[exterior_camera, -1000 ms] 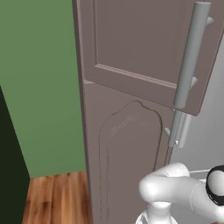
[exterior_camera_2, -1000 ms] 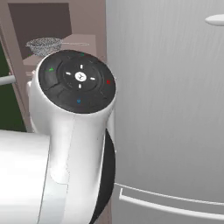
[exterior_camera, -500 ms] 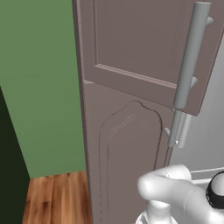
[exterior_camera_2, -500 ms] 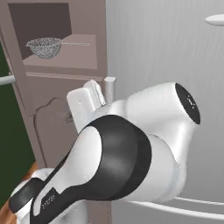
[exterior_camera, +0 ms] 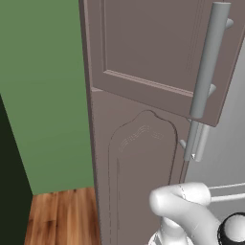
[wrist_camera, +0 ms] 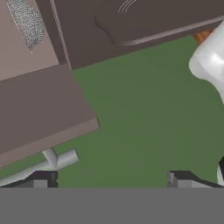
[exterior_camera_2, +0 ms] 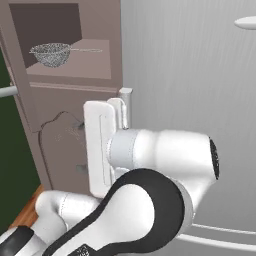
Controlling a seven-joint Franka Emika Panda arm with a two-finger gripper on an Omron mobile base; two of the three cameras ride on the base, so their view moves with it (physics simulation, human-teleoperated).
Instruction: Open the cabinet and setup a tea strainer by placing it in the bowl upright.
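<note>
The cabinet stands open: its upper compartment shows as a dark recess in the right base view, and the recessed-panel door swings out toward the camera in the left base view, carrying its long grey bar handle near the door's free edge. Below the door, the cabinet's lower front bears a raised arched ornament.

The tea strainer rests on the shelf inside the open compartment, mesh cup toward the cabinet's left wall and its thin handle running across the shelf toward the right. In the hand view a patch of the same silvery mesh shows at the top left, lying on the pale brown shelf surface.

The pincer hangs released, its two dark fingertips set wide apart with nothing between them; behind the gap lies the green wall. One end of the bar handle lies just beside the left-hand fingertip in the hand view, under the edge of the open door; whether they touch cannot be told. In the right base view the white hand block stands in front of the cabinet's lower front, below the shelf, with a grey refrigerator front just to the cabinet's right. Wood flooring meets the green wall left of the cabinet.
</note>
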